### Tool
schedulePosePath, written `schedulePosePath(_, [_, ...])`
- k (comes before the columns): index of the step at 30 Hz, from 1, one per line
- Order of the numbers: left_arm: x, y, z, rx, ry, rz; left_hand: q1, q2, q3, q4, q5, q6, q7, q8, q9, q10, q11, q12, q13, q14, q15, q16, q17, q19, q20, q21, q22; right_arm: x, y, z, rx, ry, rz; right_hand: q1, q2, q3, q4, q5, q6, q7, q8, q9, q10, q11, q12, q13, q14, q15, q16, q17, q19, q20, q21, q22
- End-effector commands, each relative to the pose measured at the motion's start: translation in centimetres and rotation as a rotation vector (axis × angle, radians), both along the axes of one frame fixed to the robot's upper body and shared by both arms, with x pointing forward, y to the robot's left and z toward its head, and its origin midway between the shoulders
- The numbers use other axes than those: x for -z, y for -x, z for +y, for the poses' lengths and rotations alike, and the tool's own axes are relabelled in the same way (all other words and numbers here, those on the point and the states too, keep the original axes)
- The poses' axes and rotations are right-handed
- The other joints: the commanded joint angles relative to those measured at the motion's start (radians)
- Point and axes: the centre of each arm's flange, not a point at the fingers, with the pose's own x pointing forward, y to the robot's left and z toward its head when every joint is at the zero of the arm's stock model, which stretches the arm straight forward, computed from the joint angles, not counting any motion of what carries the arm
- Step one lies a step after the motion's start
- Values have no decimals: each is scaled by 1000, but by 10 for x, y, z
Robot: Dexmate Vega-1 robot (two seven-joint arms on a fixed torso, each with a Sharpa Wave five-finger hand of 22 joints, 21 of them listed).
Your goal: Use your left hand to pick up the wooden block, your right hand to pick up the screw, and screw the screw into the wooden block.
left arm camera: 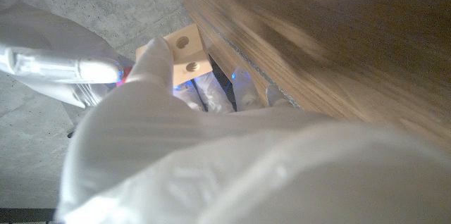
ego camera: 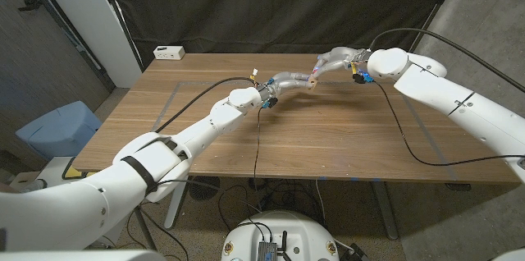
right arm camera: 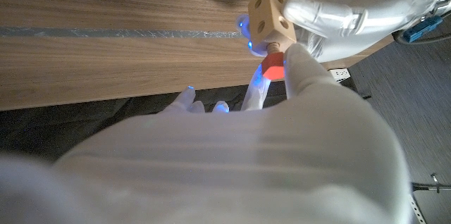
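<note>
Above the far middle of the table, my left hand (ego camera: 287,82) holds the pale wooden block (ego camera: 313,80). In the left wrist view its fingers (left arm camera: 158,58) grip the block (left arm camera: 184,55), which shows two round holes. My right hand (ego camera: 335,60) meets it from the right and pinches the red-headed screw (right arm camera: 273,66). In the right wrist view the screw's head sits just below the block (right arm camera: 268,14), with a little of its shaft showing. My left hand (right arm camera: 352,9) grips the block's other side, and my right hand (left arm camera: 60,62) faces the block in the left wrist view.
The wooden table (ego camera: 328,142) has a white box (ego camera: 169,52) at its far left corner. Black cables (ego camera: 256,134) hang from both wrists and trail across the tabletop. A blue bin (ego camera: 57,125) stands on the floor to the left.
</note>
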Motion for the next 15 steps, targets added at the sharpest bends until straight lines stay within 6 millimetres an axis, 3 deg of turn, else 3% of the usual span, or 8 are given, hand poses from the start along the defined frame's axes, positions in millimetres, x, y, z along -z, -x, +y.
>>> schedulePosePath(1, [0,0,-1,4,-2,2,1,12,3,4,-3,2,2,7,2,-8,0,3,0,5,-64,0,4,0,-1,3,3,2,2,2,30,37,-16,-17,-3,-7,3,-4,10,-1,8,5,16,-1,3,1,11,1,10,2,8,0,6,3])
schedulePosePath(15, [3,1,-1,7,0,6,5,13,4,3,-3,3,2,7,2,-9,0,3,0,8,-63,1,4,2,-3,4,3,4,2,11,61,94,-41,-104,-16,-45,35,-5,37,7,35,17,54,1,4,2,41,-17,18,5,37,11,10,3])
